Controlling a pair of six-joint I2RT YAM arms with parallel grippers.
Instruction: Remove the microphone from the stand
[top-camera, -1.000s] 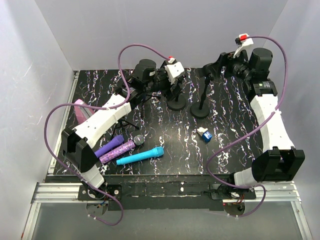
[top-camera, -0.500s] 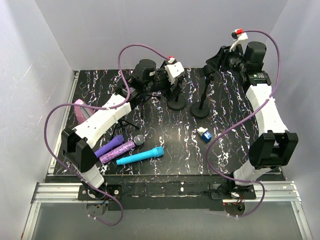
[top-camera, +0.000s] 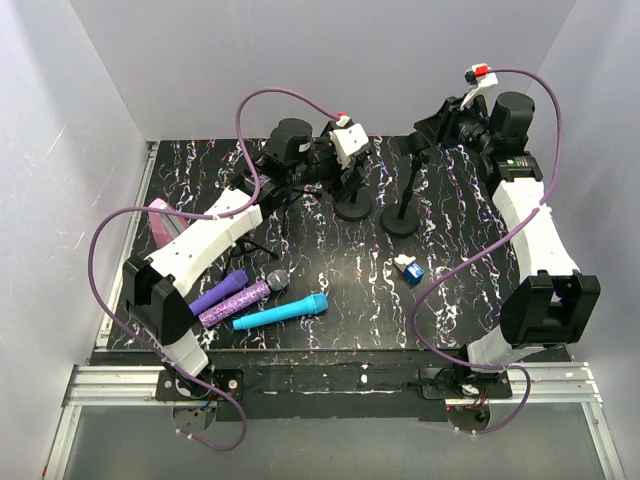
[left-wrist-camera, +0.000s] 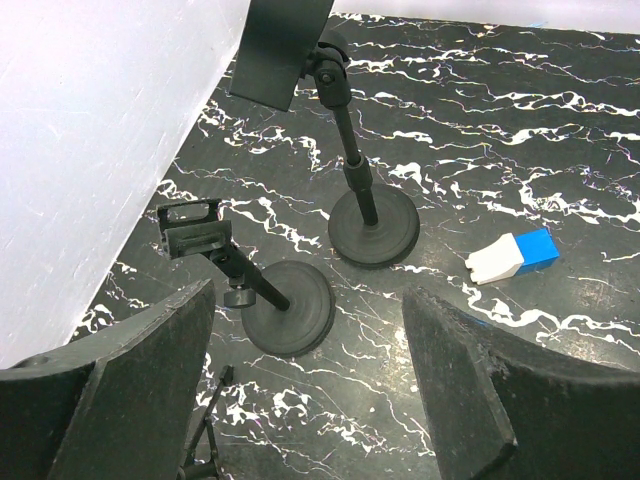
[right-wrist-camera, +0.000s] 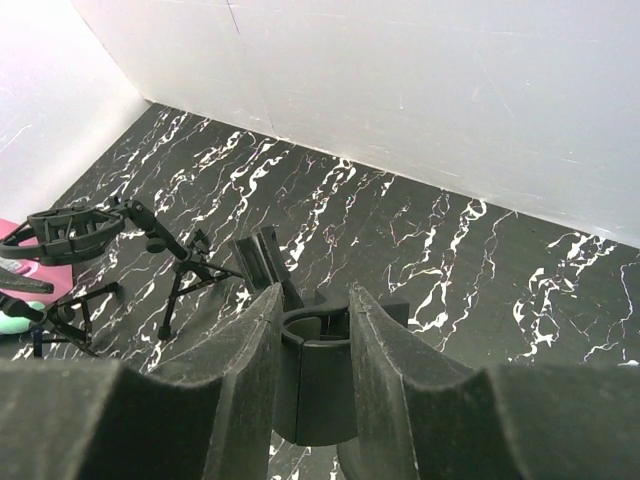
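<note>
Two black round-base stands stand at the back middle, the left one and the right one. My right gripper is part open, closing at the right stand's empty C-shaped clip, seen from above at the stand's top. My left gripper hangs open above the left stand's base, whose clip is also empty. Three microphones lie on the table: a purple one, a glittery one and a cyan one.
A small blue and white block lies in front of the right stand. A tripod with a shock mount stands to the left, mostly under my left arm from above. A pink object sits by the left wall.
My right gripper has partly closed from wide open at the right stand's clip, and its arm has shifted slightly. The left arm has not moved.
</note>
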